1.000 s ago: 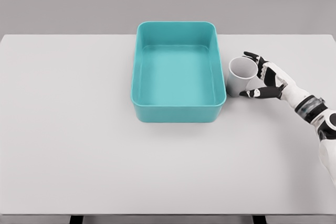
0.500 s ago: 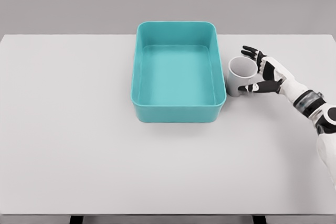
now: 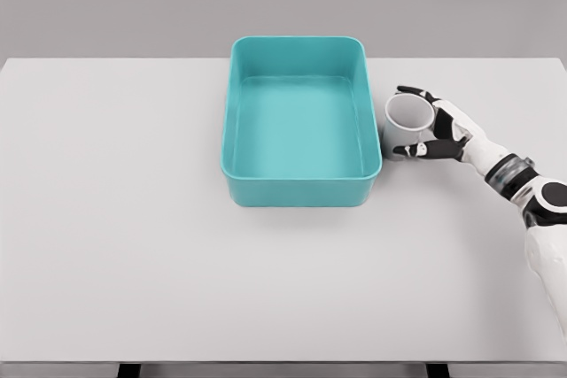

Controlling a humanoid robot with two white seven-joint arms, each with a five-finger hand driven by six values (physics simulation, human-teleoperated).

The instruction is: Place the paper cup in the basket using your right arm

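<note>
The white paper cup stands upright on the table just right of the teal basket, almost touching its right wall. My right hand comes in from the right and wraps the cup. Its fingers curl round the far side of the rim, and the thumb presses on the near side. The cup's right flank is hidden by the palm. The basket holds nothing. My left arm does not show.
The white table stretches wide to the left and in front of the basket. Its far edge runs just behind the basket's back wall, against a grey backdrop.
My right hand has slid left towards the cup and its fingers and thumb have closed round it. The cup and basket stay where they were.
</note>
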